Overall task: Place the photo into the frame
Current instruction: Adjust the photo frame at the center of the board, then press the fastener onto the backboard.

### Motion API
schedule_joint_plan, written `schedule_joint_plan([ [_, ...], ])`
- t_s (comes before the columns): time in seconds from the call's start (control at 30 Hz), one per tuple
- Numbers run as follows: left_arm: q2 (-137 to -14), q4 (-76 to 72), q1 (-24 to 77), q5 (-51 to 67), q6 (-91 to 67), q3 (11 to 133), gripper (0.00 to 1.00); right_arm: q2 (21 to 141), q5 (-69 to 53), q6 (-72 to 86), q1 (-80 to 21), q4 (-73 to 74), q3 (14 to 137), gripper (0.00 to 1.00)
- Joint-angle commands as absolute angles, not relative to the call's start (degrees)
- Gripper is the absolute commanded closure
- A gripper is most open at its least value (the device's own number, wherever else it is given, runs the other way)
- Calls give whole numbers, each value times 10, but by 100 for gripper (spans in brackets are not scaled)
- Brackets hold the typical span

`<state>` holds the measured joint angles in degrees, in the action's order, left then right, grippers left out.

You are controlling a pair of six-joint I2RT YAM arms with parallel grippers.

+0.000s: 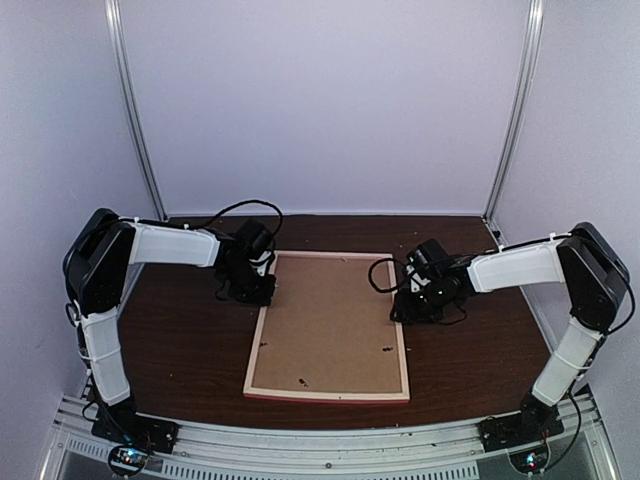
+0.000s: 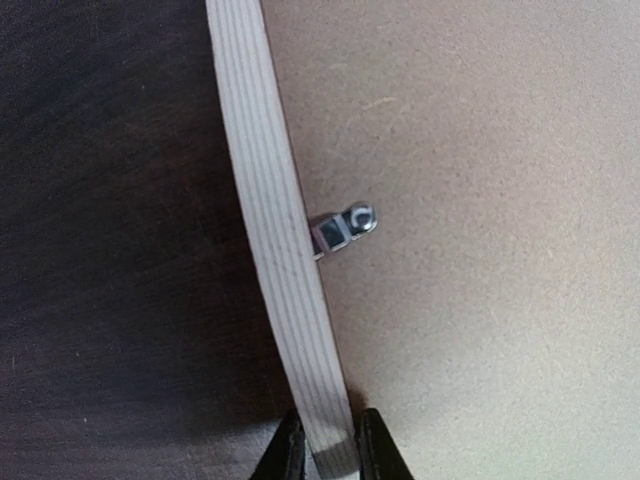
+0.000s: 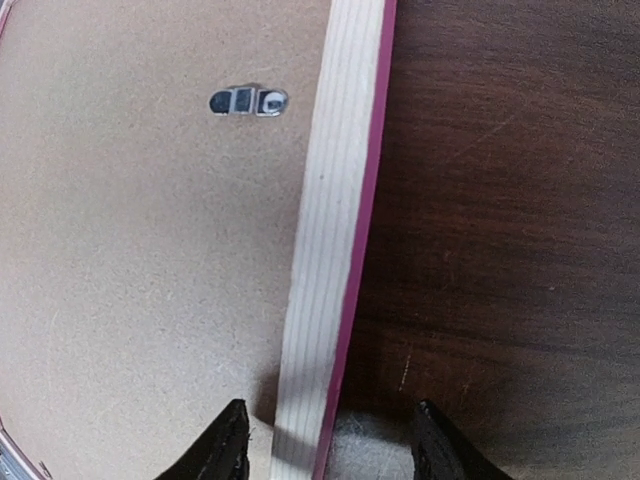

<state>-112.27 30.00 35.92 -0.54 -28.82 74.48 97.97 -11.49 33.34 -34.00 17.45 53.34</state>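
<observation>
The frame (image 1: 256, 352) lies back-up on the dark table, pale wood rails showing, with a brown backing board (image 1: 330, 320) inside it. The photo is hidden from every view. My left gripper (image 1: 260, 288) sits at the far end of the left rail. In the left wrist view the gripper (image 2: 328, 452) is shut on that rail (image 2: 275, 230). My right gripper (image 1: 404, 306) is at the right rail. In the right wrist view the gripper (image 3: 330, 450) stands open astride the rail (image 3: 335, 200), its fingers clear of the wood, and the rail's pink outer edge shows.
Small metal tabs (image 2: 342, 228) (image 3: 248, 100) lie on the backing board by the rails. Dark wooden table (image 1: 180, 340) surrounds the frame. White walls enclose the back and sides.
</observation>
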Motion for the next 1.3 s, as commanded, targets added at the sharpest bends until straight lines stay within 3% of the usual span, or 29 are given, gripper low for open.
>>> schedule_joint_plan([
  [0.0,-1125,335,355,-10,-242,729,89,954,-96,321,-345,200,543,44],
  [0.27,-1116,339,355,0,-252,722,88,945,-88,303,-344,206,552,41],
  [0.87,-1092,315,355,30,-277,685,87,1058,-46,230,-336,306,713,34],
  [1.27,-1089,314,355,36,-273,687,87,1109,-68,203,-331,317,756,34],
])
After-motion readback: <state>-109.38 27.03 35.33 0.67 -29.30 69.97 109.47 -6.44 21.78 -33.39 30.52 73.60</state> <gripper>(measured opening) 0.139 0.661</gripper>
